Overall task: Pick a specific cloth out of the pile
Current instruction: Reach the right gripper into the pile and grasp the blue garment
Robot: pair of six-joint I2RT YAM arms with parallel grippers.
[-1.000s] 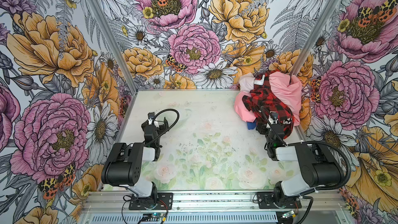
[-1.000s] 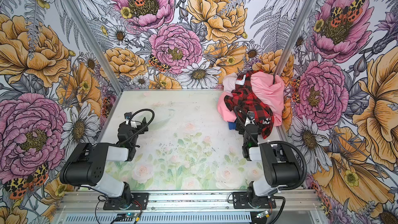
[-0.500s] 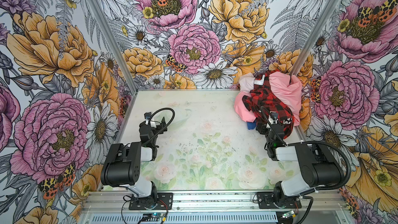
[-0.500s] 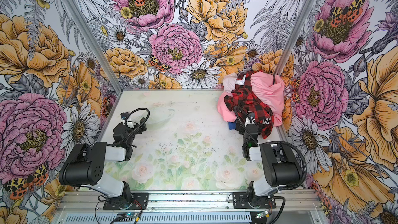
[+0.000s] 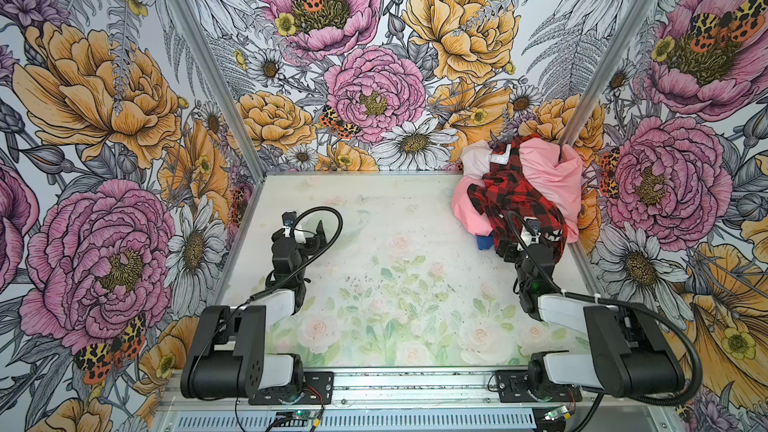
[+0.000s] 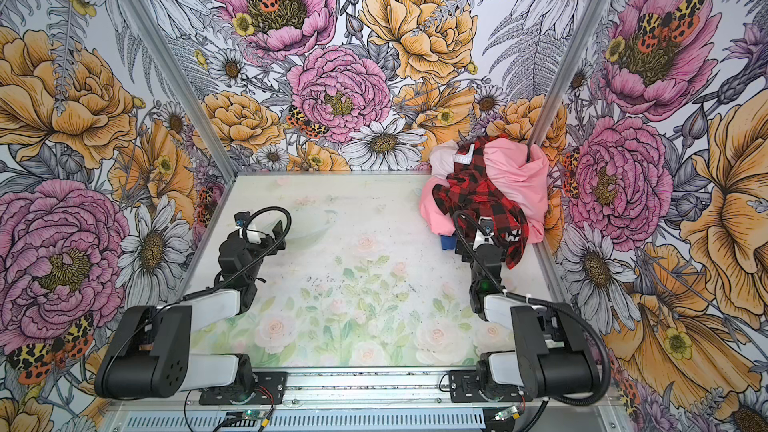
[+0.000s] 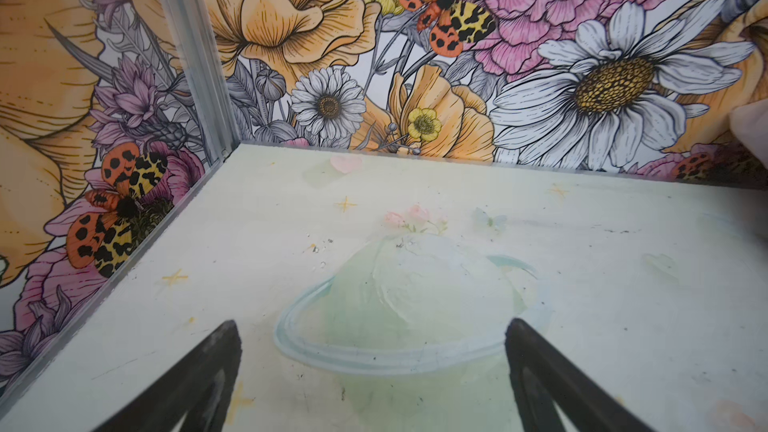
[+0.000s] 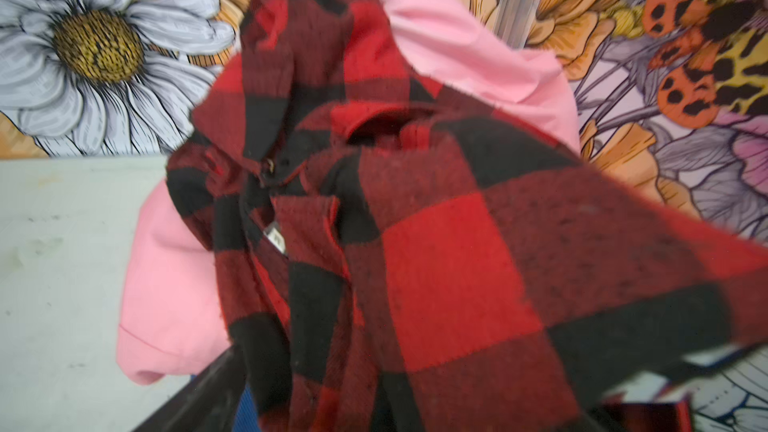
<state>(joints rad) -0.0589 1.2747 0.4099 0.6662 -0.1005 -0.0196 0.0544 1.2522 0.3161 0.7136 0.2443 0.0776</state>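
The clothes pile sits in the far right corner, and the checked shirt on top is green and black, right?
Not quite. The pile does sit in the far right corner, but the checked shirt on top is red and black, not green and black. The right wrist view shows its red and black squares close up.

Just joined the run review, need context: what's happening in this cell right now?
The right gripper, jaws wide, is nosed into the near edge of the pile in the far right corner. It sits against the hem of the red-and-black checked garment, beside a bit of the blue cloth peeking out underneath. Nothing looks gripped yet. The left gripper hangs open over bare table, holding nothing.
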